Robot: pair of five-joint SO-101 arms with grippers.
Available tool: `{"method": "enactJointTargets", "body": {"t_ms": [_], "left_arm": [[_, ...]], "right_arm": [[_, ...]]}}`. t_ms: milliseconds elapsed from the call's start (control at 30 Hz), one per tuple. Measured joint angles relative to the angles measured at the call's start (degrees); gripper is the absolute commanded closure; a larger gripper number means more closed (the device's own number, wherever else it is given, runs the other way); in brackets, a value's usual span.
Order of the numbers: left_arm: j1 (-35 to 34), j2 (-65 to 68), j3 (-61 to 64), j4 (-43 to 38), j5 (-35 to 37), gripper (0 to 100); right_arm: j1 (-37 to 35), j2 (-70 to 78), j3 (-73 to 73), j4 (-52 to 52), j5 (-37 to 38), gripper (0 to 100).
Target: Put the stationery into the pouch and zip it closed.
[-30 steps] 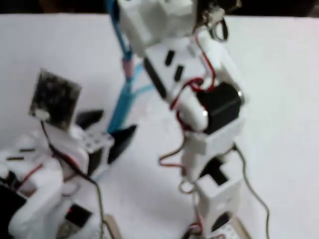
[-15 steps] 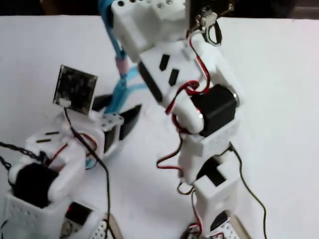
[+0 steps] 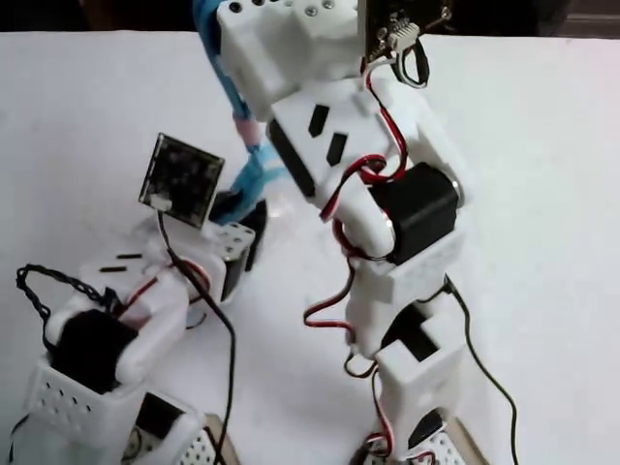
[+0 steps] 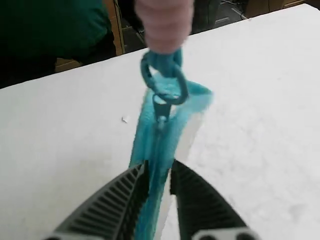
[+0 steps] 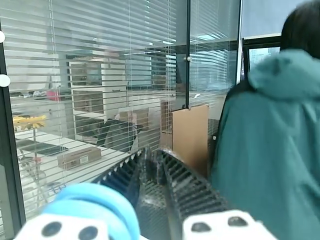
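Observation:
The teal pouch (image 3: 254, 176) hangs slanted just above the white table, its zip edge (image 4: 162, 135) facing my left wrist camera. My left gripper (image 3: 242, 208) is shut on the pouch's lower end, one finger (image 4: 132, 192) on each side of the fabric. A teal ring (image 4: 167, 90) on the zip pull joins a pink piece (image 3: 244, 124) and a taut blue strap (image 3: 215, 44) that runs up under the raised right arm (image 3: 291, 48). My right gripper (image 5: 152, 162) points out at the room, its jaws together, with the blue strap (image 5: 92, 202) bunched at their base. No loose stationery shows.
The white table (image 3: 542, 145) stretches bare to the right and far left. The right arm's base and red cables (image 3: 417, 387) stand at the near middle, and the left arm's base (image 3: 87, 387) fills the near left corner.
My left arm has swung right and forward to the pouch, and its open fingers have shut on the pouch's lower end. The right arm shifted slightly at first, then held still.

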Motion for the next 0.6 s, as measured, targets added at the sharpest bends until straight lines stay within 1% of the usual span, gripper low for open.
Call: {"method": "enactJointTargets", "body": {"t_ms": [67, 133, 200, 467, 600], "left_arm": [[0.8, 0.1, -0.7, 0.4, -1.1, 98], [1.6, 0.1, -2.1, 2.4, -2.5, 98], [2.4, 0.1, -3.7, 5.1, -2.5, 98], [2.8, 0.1, -10.1, 12.9, -2.5, 98], [2.8, 0.2, -15.6, 18.1, -2.5, 98]], "right_arm": [[0.0, 0.0, 0.0, 0.0, 0.0, 98.2], [0.1, 0.0, 0.0, 0.0, 0.0, 98.2], [1.1, -0.1, -0.1, 0.0, 0.0, 98.2], [6.2, 0.0, -0.1, 0.0, 0.0, 98.2], [10.5, 2.8, 0.7, -1.5, 0.0, 98.2]]}}
